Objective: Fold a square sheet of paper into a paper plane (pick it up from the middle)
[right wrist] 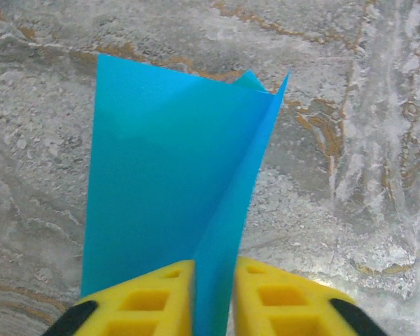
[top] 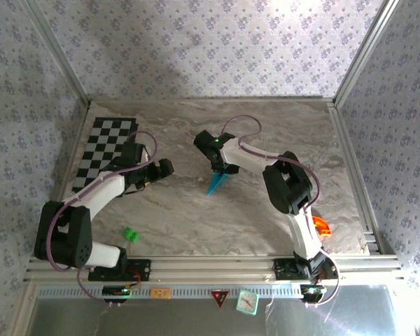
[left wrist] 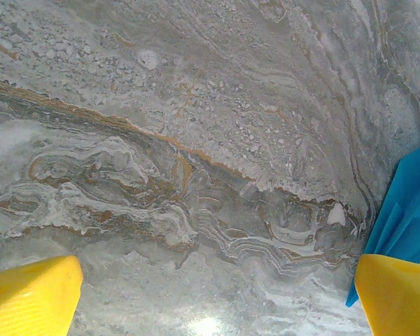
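Note:
The cyan-blue sheet of paper [top: 215, 183] is folded into a narrow pointed shape near the middle of the marble table, its tip toward the near side. My right gripper [top: 224, 169] stands over its far end. In the right wrist view the yellow fingers [right wrist: 154, 299] are closing on an upright fold of the paper [right wrist: 168, 182], which fills the gap at my right gripper [right wrist: 213, 273]. My left gripper [top: 164, 168] hovers to the left, open and holding nothing. In the left wrist view my left gripper [left wrist: 217, 273] spans bare marble, with the paper's edge [left wrist: 409, 210] beside its right finger [left wrist: 399, 294].
A black-and-white checkerboard mat [top: 105, 143] lies at the far left. A small green block [top: 131, 234] sits near the front left. An orange object [top: 322, 225] rests by the right arm's base. Metal frame rails [top: 357, 175] border the table.

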Robot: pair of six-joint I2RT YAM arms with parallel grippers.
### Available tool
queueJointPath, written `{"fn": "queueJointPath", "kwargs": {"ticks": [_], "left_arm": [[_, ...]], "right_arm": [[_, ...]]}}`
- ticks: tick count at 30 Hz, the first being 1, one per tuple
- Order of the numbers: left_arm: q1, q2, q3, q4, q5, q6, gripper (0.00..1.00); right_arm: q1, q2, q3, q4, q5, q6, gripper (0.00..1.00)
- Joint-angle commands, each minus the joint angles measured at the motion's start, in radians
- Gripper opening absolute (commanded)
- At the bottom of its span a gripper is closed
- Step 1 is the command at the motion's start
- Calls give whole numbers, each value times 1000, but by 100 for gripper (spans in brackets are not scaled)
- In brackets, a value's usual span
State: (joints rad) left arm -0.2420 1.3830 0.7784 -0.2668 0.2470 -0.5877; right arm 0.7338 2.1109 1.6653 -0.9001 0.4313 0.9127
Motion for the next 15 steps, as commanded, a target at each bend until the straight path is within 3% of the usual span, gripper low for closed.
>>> {"fn": "queueJointPath", "kwargs": {"ticks": [1, 7, 11, 15], "left_arm": [[4, -2, 19, -23, 15, 8, 100], [4, -4, 34, -31, 16, 4, 100], [4, -5, 42, -25, 37, -12, 100], [6, -12, 50, -7, 48, -47, 100]], "right_arm": [[-1, -66, -34, 18, 52, 37, 16], [-9, -122, -79, 68, 84, 33, 0], [-21, -203, -132, 210, 42, -66, 0], [-54, -269, -148, 356, -118, -201, 0]]}}
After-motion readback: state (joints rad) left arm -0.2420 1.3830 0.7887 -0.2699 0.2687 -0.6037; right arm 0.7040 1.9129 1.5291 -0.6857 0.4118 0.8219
